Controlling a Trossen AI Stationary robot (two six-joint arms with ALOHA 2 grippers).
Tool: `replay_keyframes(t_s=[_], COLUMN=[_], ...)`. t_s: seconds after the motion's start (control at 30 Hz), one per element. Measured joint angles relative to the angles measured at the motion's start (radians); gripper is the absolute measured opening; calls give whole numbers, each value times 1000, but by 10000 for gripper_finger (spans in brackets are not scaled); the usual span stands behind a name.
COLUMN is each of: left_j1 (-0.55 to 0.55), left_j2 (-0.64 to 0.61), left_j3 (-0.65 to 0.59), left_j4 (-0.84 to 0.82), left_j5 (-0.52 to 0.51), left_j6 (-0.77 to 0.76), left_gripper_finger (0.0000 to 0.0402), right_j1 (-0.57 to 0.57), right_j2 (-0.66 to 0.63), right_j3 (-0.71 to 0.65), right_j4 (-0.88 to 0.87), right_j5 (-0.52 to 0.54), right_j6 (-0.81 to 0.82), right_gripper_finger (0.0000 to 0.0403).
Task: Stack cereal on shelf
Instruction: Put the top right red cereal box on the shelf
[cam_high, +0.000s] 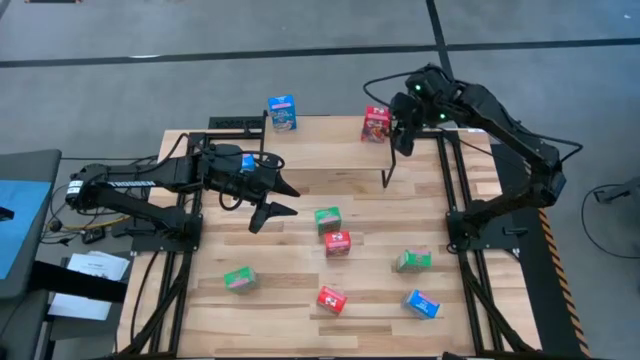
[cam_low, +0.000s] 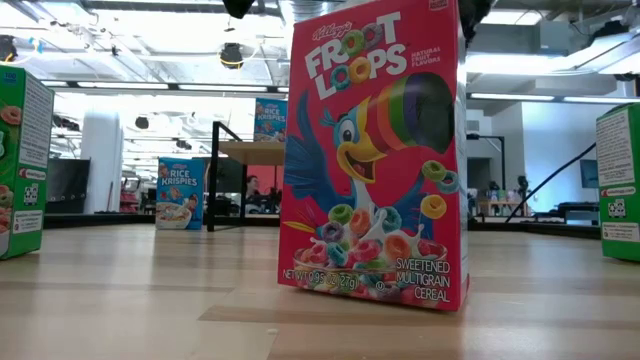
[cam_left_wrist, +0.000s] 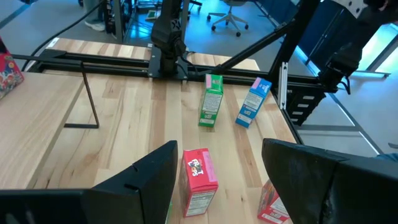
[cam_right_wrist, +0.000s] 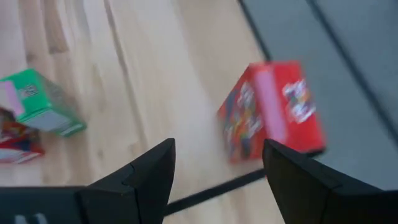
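Observation:
The shelf (cam_high: 330, 128) stands at the table's far edge, and its board (cam_low: 250, 150) shows in the low view. On it stand a blue cereal box (cam_high: 282, 113) and a red cereal box (cam_high: 376, 124). My right gripper (cam_high: 400, 138) hovers open just beside the red box (cam_right_wrist: 270, 112), apart from it. My left gripper (cam_high: 275, 197) hangs open above the table's middle left, with a red box (cam_left_wrist: 199, 180) below and beyond its fingers. Several more cereal boxes stand loose on the table.
On the tabletop stand green boxes (cam_high: 327, 218), (cam_high: 239, 279), (cam_high: 412, 261), red boxes (cam_high: 337, 242), (cam_high: 331, 299) and a blue box (cam_high: 422, 303). Another blue box (cam_low: 180, 193) stands left of the shelf's black leg (cam_low: 212, 175). Bare planks lie at the table's left.

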Motion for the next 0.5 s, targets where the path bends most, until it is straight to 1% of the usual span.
replay_keyframes(t_s=[0.13,0.23,0.37,0.5], left_j1=[0,0,0,0], left_j2=[0,0,0,0], left_j3=[0,0,0,0], left_j4=[-1,-10,-32,-40], left_j5=[0,0,0,0], left_j6=[0,0,0,0], left_gripper_finger=[224,224,224,224], right_j1=[13,35,62,73], right_j2=[1,-1,-39,-97], right_j3=[-5,-37,-127,-264], right_j4=[-120,-152,-113,10], right_j5=[-7,-9,-12,-14], right_j6=[56,72,74,77], right_gripper_finger=[266,266,266,266])
